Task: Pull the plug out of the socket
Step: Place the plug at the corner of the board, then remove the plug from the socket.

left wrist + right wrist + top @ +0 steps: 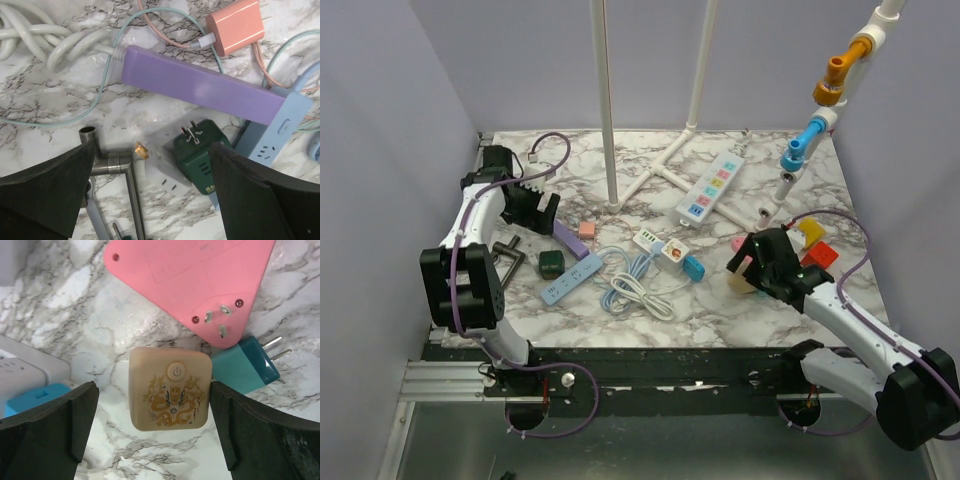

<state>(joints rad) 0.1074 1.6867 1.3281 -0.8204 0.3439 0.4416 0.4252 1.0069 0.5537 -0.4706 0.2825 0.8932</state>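
The left pincer is seen spread wide above the white marble table, and nothing is held between its black fingers. A dark green plastic plug is laid flat on the table with its metal prongs bared and turned towards a long lilac plastic power strip, from which it is kept apart. The plug is found below the gap, close to the inner side of the finger at the right of the left wrist view, and a pale blue power strip is set just beside it.

The right pincer is likewise spread open and empty. A cream square socket block printed with a gold dragon is framed between its fingers, clear of both. A teal plug, prongs exposed, is placed just beside the block, at the corner of a pink triangular adaptor.
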